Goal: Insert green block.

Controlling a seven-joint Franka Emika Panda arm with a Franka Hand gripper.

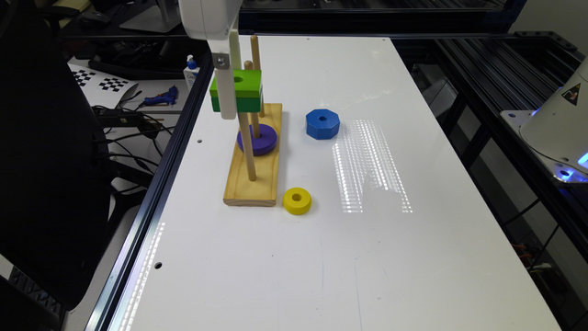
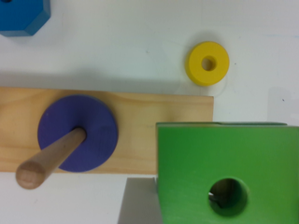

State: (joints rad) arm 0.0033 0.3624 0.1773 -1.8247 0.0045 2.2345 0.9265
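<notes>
The hand (image 1: 232,99) is clamped on the green block (image 1: 239,85) by its flat sides; it looks stiff, light, probably smooth.

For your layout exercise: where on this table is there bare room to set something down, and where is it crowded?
Bare: the near end of the white table, below the yellow ring, and the far end. Crowded: around the wooden peg base, where the gripper holds the green block.

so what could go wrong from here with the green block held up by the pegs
The green block is held in the gripper high above the wooden base. Its hole may miss the peg tip and jam. The middle peg stands close, so a sideways correction could knock it. If released early, the block could drop onto the purple disc.
</notes>
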